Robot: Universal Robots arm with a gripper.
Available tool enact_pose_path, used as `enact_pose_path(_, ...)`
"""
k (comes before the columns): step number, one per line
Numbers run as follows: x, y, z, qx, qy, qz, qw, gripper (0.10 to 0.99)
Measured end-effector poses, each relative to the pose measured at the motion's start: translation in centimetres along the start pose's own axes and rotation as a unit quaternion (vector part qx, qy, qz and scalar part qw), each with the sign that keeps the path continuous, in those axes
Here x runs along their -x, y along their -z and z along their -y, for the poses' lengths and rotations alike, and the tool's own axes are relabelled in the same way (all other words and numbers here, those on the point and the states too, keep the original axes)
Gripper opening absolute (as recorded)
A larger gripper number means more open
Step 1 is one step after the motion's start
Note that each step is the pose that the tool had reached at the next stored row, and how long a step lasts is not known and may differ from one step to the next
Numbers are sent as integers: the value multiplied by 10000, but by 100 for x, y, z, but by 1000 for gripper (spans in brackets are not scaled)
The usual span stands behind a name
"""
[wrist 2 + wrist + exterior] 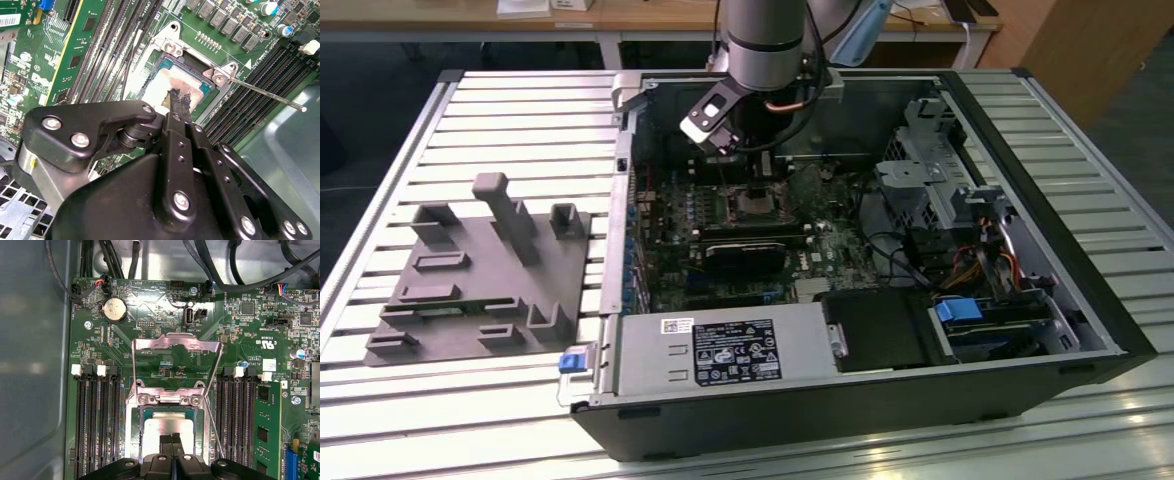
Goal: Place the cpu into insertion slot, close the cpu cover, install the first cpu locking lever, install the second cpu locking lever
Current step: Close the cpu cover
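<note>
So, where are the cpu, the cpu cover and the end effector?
cpu [167, 423]: first wrist view, on its silver top.
cpu cover [175, 342]: first wrist view, on the bar at its free end.
end effector [180, 97]: second wrist view, between its fingertips.

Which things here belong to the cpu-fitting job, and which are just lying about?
Job in hand: cpu, cpu cover, locking lever, gripper.
Lying about: grey fixture block, coin battery, memory slots, power supply.
</note>
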State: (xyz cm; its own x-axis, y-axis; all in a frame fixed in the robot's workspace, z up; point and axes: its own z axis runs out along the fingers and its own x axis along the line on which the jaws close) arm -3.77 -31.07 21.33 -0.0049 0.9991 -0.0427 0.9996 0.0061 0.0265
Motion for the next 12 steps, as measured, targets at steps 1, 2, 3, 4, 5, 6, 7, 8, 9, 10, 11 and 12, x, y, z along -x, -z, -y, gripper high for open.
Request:
enact_pose_path(1, 0, 0, 0, 0, -2, 0, 10000, 106)
enact_pose_path(2, 0, 1, 0, 0, -5, 0, 10000, 106)
enact_pose_path(3, 0, 2, 0, 0, -7, 0, 10000, 106)
enact_pose_path(4, 0, 2, 0, 0, -10, 0, 10000, 106)
enact_pose_path(5, 0, 2, 0, 0, -12, 0, 10000, 106)
enact_pose_path(6, 0, 3, 0, -1, -15, 0, 10000, 106)
enact_pose_path(7, 0, 4, 0, -1, -18, 0, 10000, 106)
enact_pose_path(8, 0, 4, 0, -1, -21, 0, 10000, 106)
enact_pose_path(9, 0, 4, 0, -1, -24, 0, 10000, 106)
enact_pose_path(10, 0, 5, 0, -1, -27, 0, 10000, 106)
enact_pose_path(11, 0, 5, 0, -1, -29, 1, 10000, 106)
enact_pose_path(12, 0, 5, 0, -1, -33, 0, 10000, 106)
